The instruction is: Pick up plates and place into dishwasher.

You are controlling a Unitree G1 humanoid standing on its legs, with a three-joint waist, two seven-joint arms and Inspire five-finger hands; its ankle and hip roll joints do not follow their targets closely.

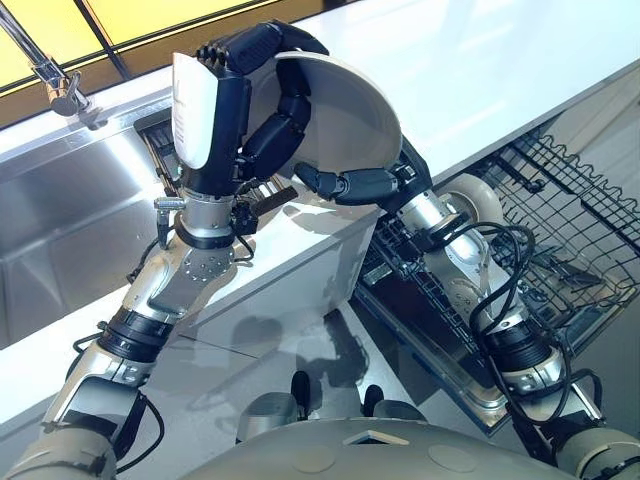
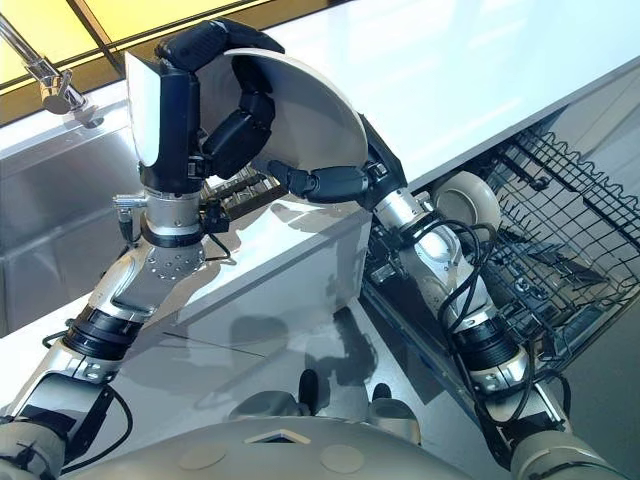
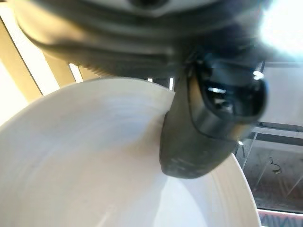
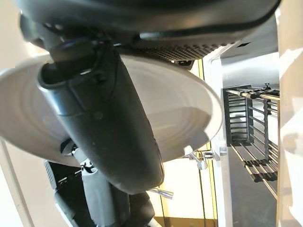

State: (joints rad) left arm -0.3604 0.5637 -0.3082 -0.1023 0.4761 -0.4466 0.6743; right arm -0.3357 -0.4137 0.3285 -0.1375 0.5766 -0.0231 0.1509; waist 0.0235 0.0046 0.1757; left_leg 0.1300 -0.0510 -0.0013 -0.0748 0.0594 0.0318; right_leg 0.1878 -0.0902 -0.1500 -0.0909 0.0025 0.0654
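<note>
A white plate (image 1: 350, 110) is held up on edge above the counter corner, its hollow face turned towards me. My left hand (image 1: 215, 110), with the white back cover, is shut on its upper left rim, fingers hooked over the edge. My right hand (image 1: 360, 185) is closing on the lower rim from the other side, thumb laid across the plate's face (image 4: 184, 109). In the left wrist view the thumb (image 3: 203, 132) presses on the plate (image 3: 94, 156). The dishwasher's wire rack (image 1: 560, 200) stands pulled out at the right, below the plate.
A steel sink (image 1: 70, 220) with a faucet (image 1: 60, 85) lies at the left, a dark dish rack (image 1: 160, 130) at its edge. The white counter (image 1: 480, 60) runs behind the plate. The open dishwasher door (image 1: 430, 340) slopes down beneath my right arm.
</note>
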